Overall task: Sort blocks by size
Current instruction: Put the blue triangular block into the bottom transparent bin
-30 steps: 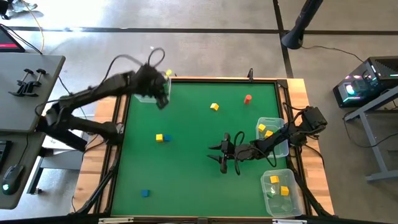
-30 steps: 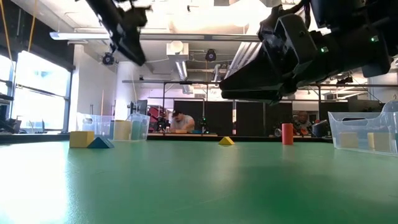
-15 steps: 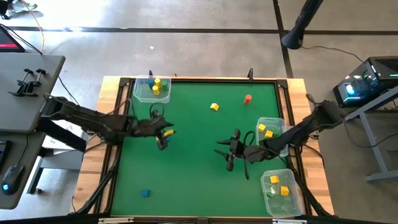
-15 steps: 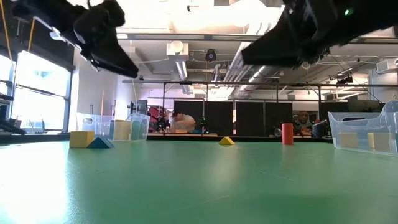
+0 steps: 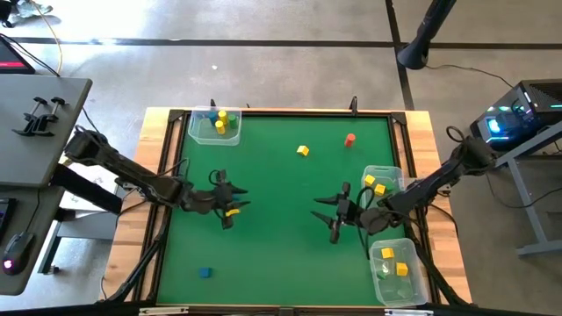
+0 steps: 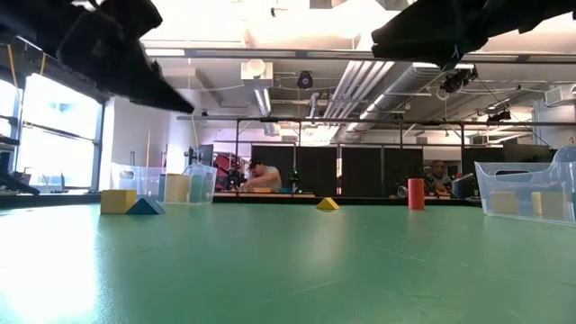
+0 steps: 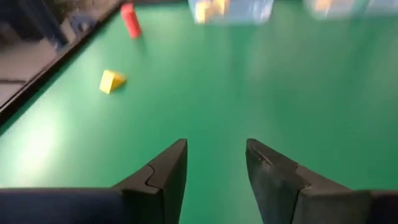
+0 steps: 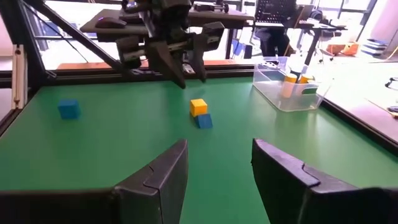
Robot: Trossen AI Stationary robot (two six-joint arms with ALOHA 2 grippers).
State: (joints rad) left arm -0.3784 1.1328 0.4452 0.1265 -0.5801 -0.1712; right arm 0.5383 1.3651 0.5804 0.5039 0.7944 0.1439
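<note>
A yellow block [image 8: 198, 106] and a small blue block [image 8: 203, 121] lie side by side on the green mat, left of the middle. My left gripper [image 8: 180, 59] hovers open just above and beside them, with nothing between its fingers; in the high view it [image 5: 230, 204] stands over the yellow block [image 5: 232, 211]. My right gripper [image 5: 334, 211] hangs open in the air right of the middle, empty. A yellow wedge [image 5: 303, 151] and a red cylinder [image 5: 349, 139] rest on the mat toward the far edge. Another blue block [image 5: 205, 273] lies near the front left.
A clear tub [image 5: 214, 125] with yellow and green blocks stands at the far left corner. Two more clear tubs [image 5: 382, 183] [image 5: 395, 263] with yellow blocks line the right edge. A wooden rim [image 5: 156, 202] frames the mat. The mat's middle lies open.
My left gripper has swung from the far-left tub toward the near edge and down, turning until it points toward the table's right, and now hangs over the yellow block. My right gripper has risen and drawn back toward the right edge. The blocks have stayed put.
</note>
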